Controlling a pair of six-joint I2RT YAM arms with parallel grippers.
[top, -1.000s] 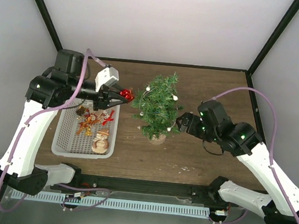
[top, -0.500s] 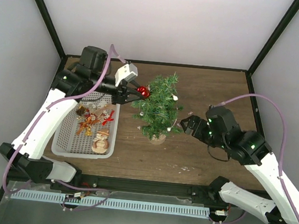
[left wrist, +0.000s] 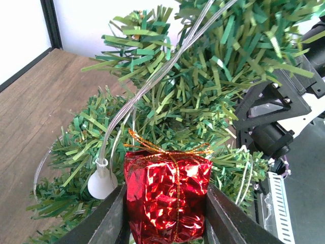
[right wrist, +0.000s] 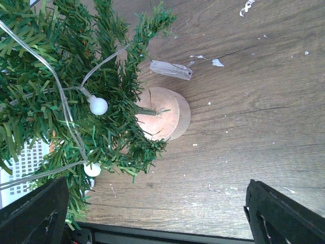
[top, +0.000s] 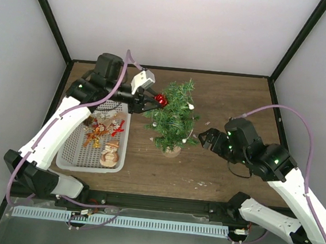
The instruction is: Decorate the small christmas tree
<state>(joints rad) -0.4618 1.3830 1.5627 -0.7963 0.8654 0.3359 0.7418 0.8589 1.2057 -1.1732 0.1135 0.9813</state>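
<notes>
The small christmas tree (top: 174, 116) stands mid-table on a round tan base (top: 171, 151), strung with a clear wire of white bulbs. My left gripper (top: 156, 100) is shut on a red foil gift-box ornament (top: 161, 100) with a gold string bow and holds it against the tree's upper left branches. In the left wrist view the ornament (left wrist: 167, 195) sits between both fingers, green branches (left wrist: 203, 91) right behind it. My right gripper (top: 201, 136) is open and empty, just right of the tree's lower branches. In the right wrist view the tree's base (right wrist: 162, 114) lies ahead.
A white basket (top: 67, 160) at the left holds a snowman figure (top: 110, 152) and red and gold ornaments (top: 100, 130). Black frame posts run along the back corners. A black rail (top: 161, 204) lines the near table edge.
My left arm has carried the red ornament rightward from above the basket's corner to the tree's upper left branches. My right gripper has drawn back slightly to the right of the tree.
</notes>
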